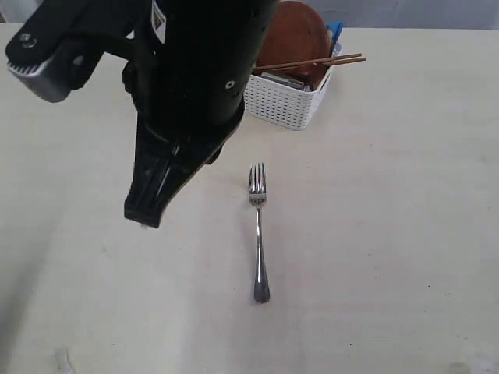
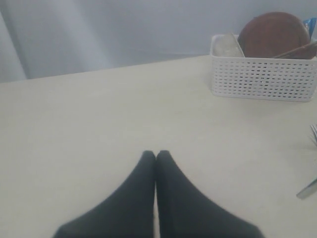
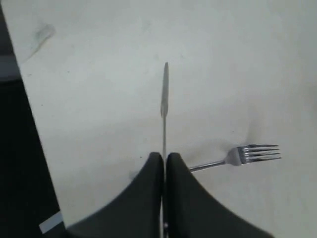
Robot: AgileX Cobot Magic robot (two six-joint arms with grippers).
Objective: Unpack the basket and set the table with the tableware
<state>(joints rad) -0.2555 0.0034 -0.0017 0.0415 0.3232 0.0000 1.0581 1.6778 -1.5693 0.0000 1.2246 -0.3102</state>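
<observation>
Only my right wrist view shows the knife (image 3: pixel 165 94). It is a thin steel blade seen edge-on, clamped between the right fingers (image 3: pixel 151 173) and sticking straight out past them over the tabletop (image 3: pixel 99 99). In the exterior view a black arm covers the upper left, and I cannot make the knife out at its tip; it may simply be hidden there.

That view gives me the whole fork (image 1: pixel 258 234) instead. It lies flat on the tabletop, tines toward the basket (image 1: pixel 284 101) and apart from it. The basket is white with lattice sides and sits toward the far side. A reddish-brown plate (image 1: pixel 300 35) stands in it, and chopsticks (image 1: pixel 312 62) lie across its rim.

The left wrist view shows the left fingers (image 2: pixel 143 173) pressed together on nothing, over bare tabletop.
</observation>
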